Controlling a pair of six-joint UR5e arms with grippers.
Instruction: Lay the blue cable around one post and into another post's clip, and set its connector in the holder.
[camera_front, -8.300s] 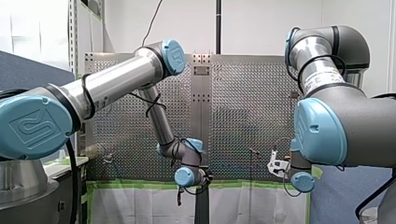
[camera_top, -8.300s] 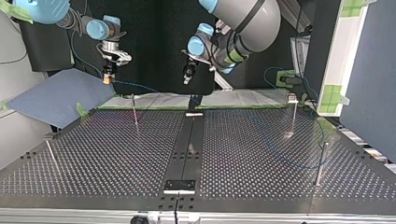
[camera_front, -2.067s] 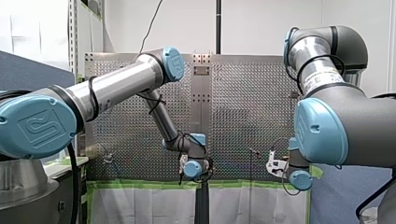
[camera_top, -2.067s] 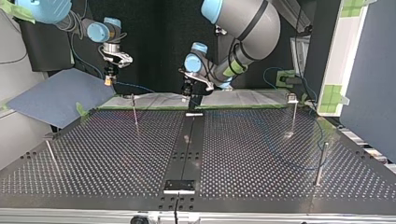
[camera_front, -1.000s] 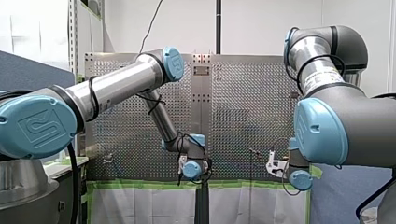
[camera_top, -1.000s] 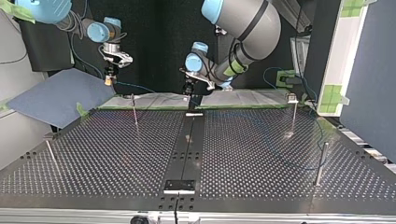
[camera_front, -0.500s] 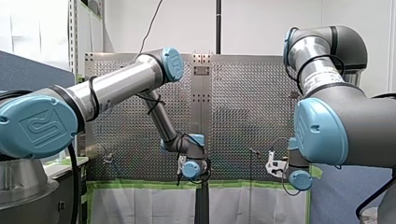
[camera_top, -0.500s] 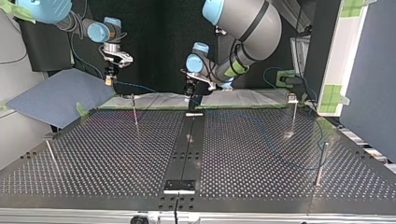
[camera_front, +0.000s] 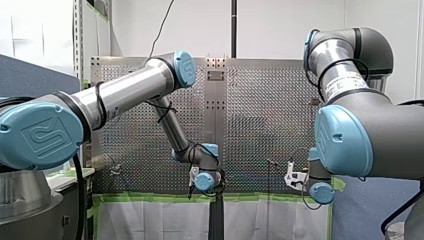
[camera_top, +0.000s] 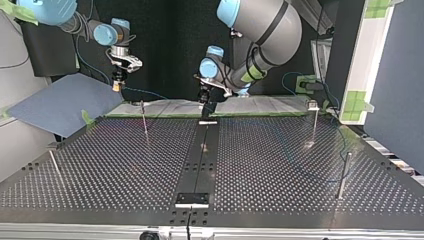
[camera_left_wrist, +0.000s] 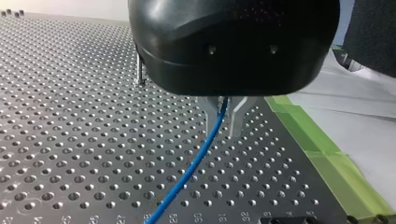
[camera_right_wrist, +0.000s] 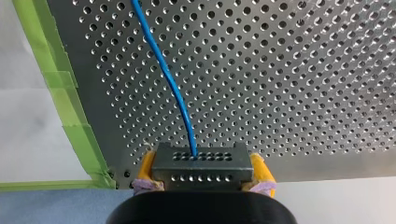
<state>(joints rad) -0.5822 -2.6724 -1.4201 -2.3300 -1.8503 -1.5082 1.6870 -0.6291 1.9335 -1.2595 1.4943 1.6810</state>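
The blue cable (camera_left_wrist: 205, 140) runs between the metal fingers (camera_left_wrist: 236, 119) of my left gripper (camera_left_wrist: 224, 122), which is closed loosely around it just above the perforated table (camera_left_wrist: 70, 140). In the top view my left gripper (camera_top: 206, 102) hangs over the far end of the black centre strip. My right gripper (camera_right_wrist: 201, 173), with yellow pads (camera_right_wrist: 261, 170), is shut on the dark grey connector (camera_right_wrist: 201, 163), from which the cable (camera_right_wrist: 168, 79) leads away. In the top view my right gripper (camera_top: 117, 82) is raised at the far left, past the table's edge. The holder (camera_top: 192, 199) sits at the near edge.
Thin posts stand on the table: one far left of centre (camera_top: 144, 120), one far right (camera_top: 314, 125), one near right (camera_top: 343, 175), one near left (camera_top: 54, 167). Green tape (camera_left_wrist: 322, 149) lines the table's far edge. A grey panel (camera_top: 60, 102) lies beyond the far left corner.
My left gripper has crept slightly toward the top view's right, still over the far end of the centre strip. My right arm holds the connector in the same place.
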